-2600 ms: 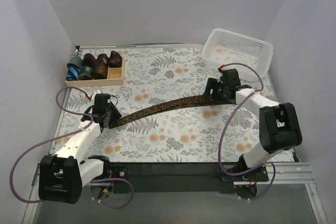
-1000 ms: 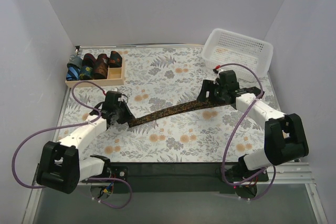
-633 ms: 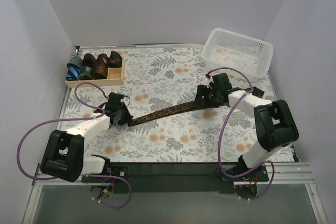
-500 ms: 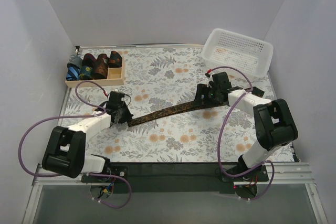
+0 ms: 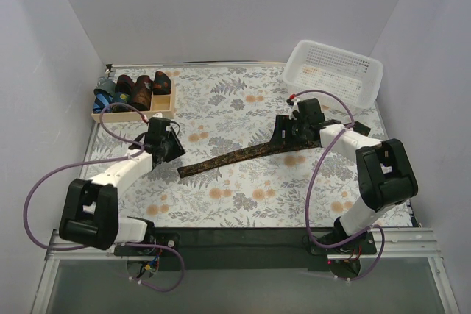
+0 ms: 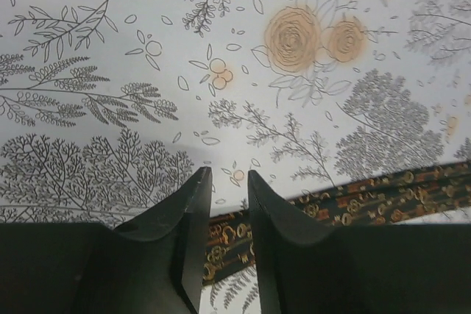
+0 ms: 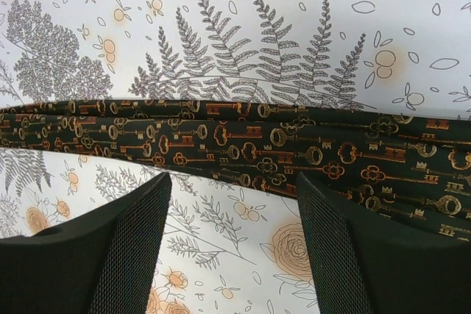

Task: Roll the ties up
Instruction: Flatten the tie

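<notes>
Your top view looks down from above the near edge, facing far, over the whole worktop (image 5: 243,108). Each wrist view hangs close above it, facing down; all three share the tie (image 5: 228,158).

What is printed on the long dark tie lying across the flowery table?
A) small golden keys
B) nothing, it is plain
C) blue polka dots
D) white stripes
A: seen close up in the right wrist view, the tie is covered in small gold-orange keys on a dark ground.
</notes>
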